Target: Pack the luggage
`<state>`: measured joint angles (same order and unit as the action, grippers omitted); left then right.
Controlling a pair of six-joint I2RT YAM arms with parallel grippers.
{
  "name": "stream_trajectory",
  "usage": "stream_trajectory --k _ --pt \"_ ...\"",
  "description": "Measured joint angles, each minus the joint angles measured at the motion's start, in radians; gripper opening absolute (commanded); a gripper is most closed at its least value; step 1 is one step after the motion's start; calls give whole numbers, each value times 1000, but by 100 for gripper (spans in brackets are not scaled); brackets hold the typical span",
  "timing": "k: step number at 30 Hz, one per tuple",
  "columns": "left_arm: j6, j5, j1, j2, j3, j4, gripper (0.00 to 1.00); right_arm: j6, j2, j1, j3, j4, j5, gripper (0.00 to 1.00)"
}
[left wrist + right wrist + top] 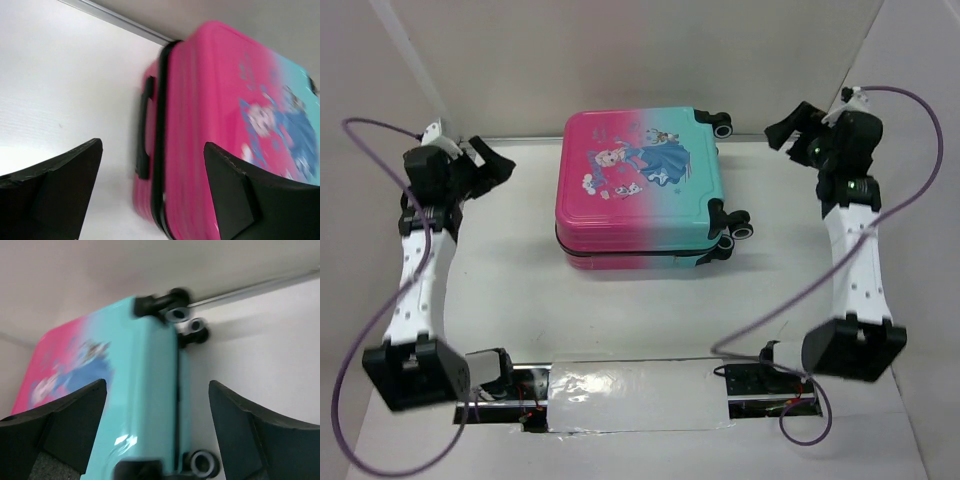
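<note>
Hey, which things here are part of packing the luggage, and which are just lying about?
For the job: luggage, closed, flat on the table; left gripper, open; right gripper, open.
Just lying about: silver strip at the near edge; purple cables.

Desk [520,290]: white, matte. Bears one item, the luggage [640,190]: closed, lying flat, printed shell up. Lies between left hand [495,160] and right hand [788,128]; wheels toward right hand; touches neither.
</note>
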<state>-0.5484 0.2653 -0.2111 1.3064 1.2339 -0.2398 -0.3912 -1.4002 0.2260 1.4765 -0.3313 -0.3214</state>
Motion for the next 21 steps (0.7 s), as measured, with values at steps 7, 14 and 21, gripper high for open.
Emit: stream_trajectory --k 7,14,21 --pt "-10 43 209 -484 -369 23 94 55 402 -333 -358 26 13 87" --pt "-85 28 412 -730 -721 9 90 15 568 -629 -627 -7 130 82" --pt "-108 -11 504 -640 -870 157 87 -26 511 -960 -731 22 330 81"
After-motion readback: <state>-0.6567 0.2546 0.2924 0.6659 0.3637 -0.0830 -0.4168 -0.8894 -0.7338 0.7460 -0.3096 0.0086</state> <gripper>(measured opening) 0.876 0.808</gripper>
